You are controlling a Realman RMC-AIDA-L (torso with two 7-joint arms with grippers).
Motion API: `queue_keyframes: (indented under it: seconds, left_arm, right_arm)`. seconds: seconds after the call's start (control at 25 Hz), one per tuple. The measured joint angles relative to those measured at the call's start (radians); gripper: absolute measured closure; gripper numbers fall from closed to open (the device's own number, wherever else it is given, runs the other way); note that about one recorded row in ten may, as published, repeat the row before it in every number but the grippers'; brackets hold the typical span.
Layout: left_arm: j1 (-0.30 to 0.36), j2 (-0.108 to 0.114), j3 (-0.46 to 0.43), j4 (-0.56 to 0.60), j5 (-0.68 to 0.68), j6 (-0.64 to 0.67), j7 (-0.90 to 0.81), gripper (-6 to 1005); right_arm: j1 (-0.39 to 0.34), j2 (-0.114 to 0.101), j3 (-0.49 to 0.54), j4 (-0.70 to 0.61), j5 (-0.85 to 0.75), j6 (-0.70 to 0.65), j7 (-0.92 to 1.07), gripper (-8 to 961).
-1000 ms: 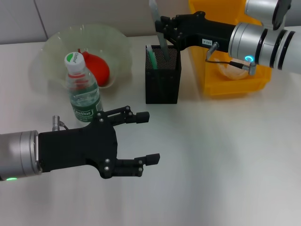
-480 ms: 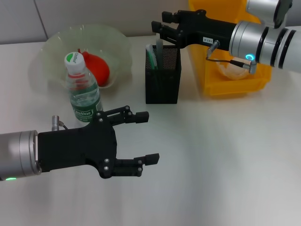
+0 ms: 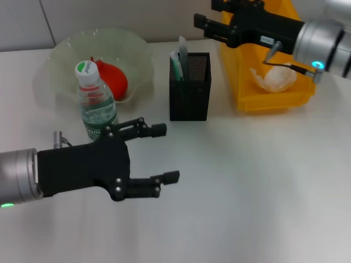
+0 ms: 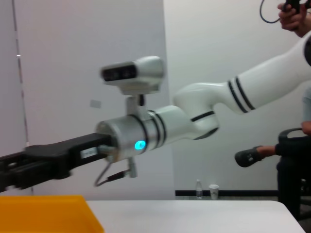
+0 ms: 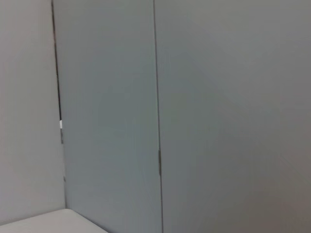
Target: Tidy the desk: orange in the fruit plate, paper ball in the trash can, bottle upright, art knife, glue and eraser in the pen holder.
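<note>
A red-orange orange (image 3: 113,80) lies in the clear fruit plate (image 3: 66,55) at the back left. In front of the plate the bottle (image 3: 96,107) stands upright. The black mesh pen holder (image 3: 190,90) holds the grey art knife (image 3: 182,52) and a green-and-white item (image 3: 175,66) that may be the glue. The eraser is out of view. The paper ball (image 3: 274,78) lies in the yellow trash can (image 3: 244,82). My right gripper (image 3: 204,12) hovers open and empty above and behind the holder. My left gripper (image 3: 168,153) is open over the table, just right of the bottle.
The left wrist view looks across at my right arm (image 4: 160,128) and a corner of the yellow trash can (image 4: 48,213). The right wrist view shows a wall and a corner of the white table. Bare white table lies in front of and to the right of the pen holder.
The right gripper let the art knife drop into the pen holder, opened, and drew back up and to the right. The left arm shifted slightly to the left.
</note>
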Motion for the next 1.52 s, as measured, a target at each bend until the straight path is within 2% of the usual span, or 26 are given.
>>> queue_keyframes:
  seconds: [0.08, 0.28, 0.52, 0.76, 1.0, 1.28, 1.52]
  left_arm:
    - [0.001, 0.002, -0.009, -0.002, 0.000, 0.000, -0.002, 172]
    - [0.002, 0.005, -0.036, -0.018, 0.000, 0.002, -0.005, 172]
    - [0.002, 0.014, -0.078, -0.022, 0.007, 0.021, -0.012, 172]
    - [0.005, 0.045, -0.087, -0.023, 0.013, 0.034, -0.044, 172]
    - [0.005, 0.072, -0.078, -0.023, 0.033, 0.055, -0.057, 172]
    - [-0.016, 0.072, -0.084, -0.018, 0.152, 0.067, -0.083, 172]
    - [-0.023, 0.070, -0.088, -0.021, 0.177, 0.059, -0.085, 172]
  right_arm:
    - [-0.028, -0.003, -0.001, -0.028, 0.000, -0.034, 0.000, 524]
    - [-0.098, -0.007, -0.030, -0.113, -0.029, -0.116, 0.006, 299]
    - [-0.155, 0.003, -0.088, -0.204, -0.152, -0.194, 0.059, 127]
    - [-0.224, 0.004, -0.220, -0.312, -0.199, -0.229, 0.130, 127]
    - [-0.259, 0.007, -0.357, -0.386, -0.264, -0.237, 0.200, 127]
    - [-0.293, 0.009, -0.449, -0.448, -0.285, -0.236, 0.251, 127]
    - [-0.338, 0.010, -0.506, -0.526, -0.300, -0.238, 0.273, 127]
